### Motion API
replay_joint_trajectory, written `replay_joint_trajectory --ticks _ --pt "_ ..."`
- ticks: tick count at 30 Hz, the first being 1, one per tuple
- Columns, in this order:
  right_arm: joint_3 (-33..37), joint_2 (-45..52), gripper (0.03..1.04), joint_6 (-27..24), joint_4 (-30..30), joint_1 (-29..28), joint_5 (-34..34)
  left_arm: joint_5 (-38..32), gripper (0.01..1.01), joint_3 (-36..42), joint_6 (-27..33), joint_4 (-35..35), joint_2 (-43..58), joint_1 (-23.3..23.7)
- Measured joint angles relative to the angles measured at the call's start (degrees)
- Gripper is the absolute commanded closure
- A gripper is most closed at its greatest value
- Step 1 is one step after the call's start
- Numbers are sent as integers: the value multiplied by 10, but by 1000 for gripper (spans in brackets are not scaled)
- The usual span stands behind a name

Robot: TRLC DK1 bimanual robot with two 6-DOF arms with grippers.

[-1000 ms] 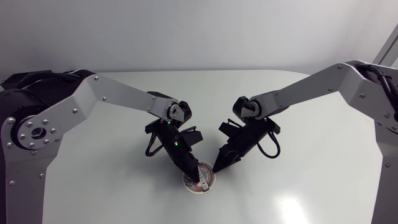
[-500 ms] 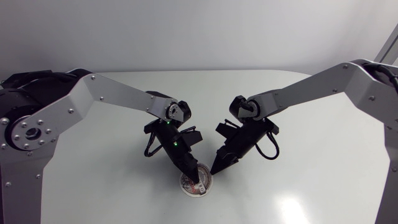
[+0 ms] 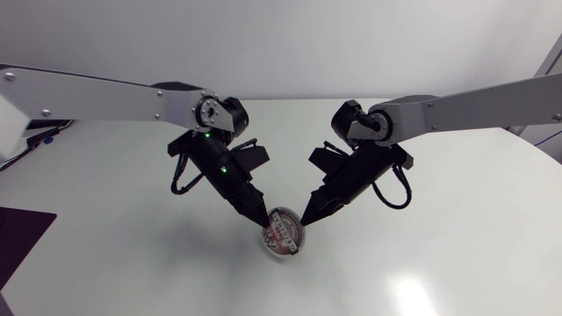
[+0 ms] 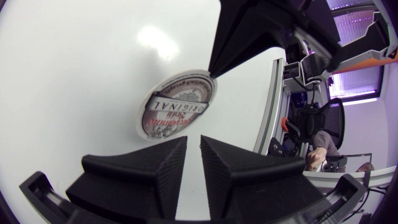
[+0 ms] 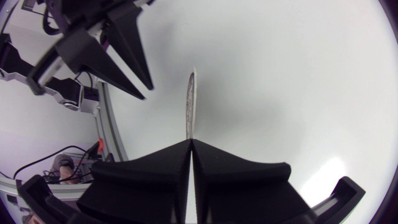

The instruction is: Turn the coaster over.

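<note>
Head view is taking in both arms at once: the left gripper [image 3: 257, 216] and the right gripper [image 3: 308, 216] are slanting down toward each other over the white table [image 3: 439, 202]. Their tips are sitting at the left and right rim of the coaster [image 3: 284, 235]. It is held up over the middle of the table, toward the near edge, tipped up with a shadow showing beneath it.

Left wrist view is showing the coaster's printed face. It is a round disc with a pale rim and a grey and red centre, facing that camera just ahead of the left fingers [image 4: 168, 168]. The right gripper's black point is touching its far rim. The left fingers are standing a narrow slit apart with nothing between them.

Right wrist view is catching the coaster edge-on, as a thin pale sliver standing almost upright straight ahead of the right fingers [image 5: 161, 168]. These are pressing flat together; whether they are nipping the rim is not showing.

All the fingers are looking matte, black and wedge-shaped, and the table is looking smooth and faintly glossy.
</note>
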Motion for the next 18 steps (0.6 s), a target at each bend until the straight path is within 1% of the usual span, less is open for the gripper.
replay_joint_trajectory --ticks 1,4,7,9,10,12,13,14,16,17,18 --pt "0 -11 1018 0 2 5 34 0 825 0 0 -1 -17 4" --pt "-10 -54 1018 0 46 42 166 0 825 0 0 -2 -57 15" --pt "-33 -90 1018 -3 97 91 287 0 825 0 0 0 -79 28" --pt "-56 -105 1018 -16 138 123 365 -1 825 0 -2 9 -85 38" --pt "-72 -110 1018 -26 167 143 414 -2 825 -2 -2 14 -87 43" --pt "-103 -112 1018 -47 218 172 480 -2 825 -7 -3 22 -87 52" --pt "-124 -112 1018 -64 259 189 523 -2 825 -12 -5 26 -87 55" --pt "-142 -112 1018 -80 291 199 546 -2 825 -17 -9 30 -87 59" --pt "-178 -112 1018 -113 365 215 594 -5 825 -27 -14 37 -87 62" --pt "-196 -112 1018 -134 409 221 618 -10 825 -33 -16 45 -87 62" --pt "-218 -110 1018 -160 469 225 644 -14 825 -38 -18 51 -87 62"
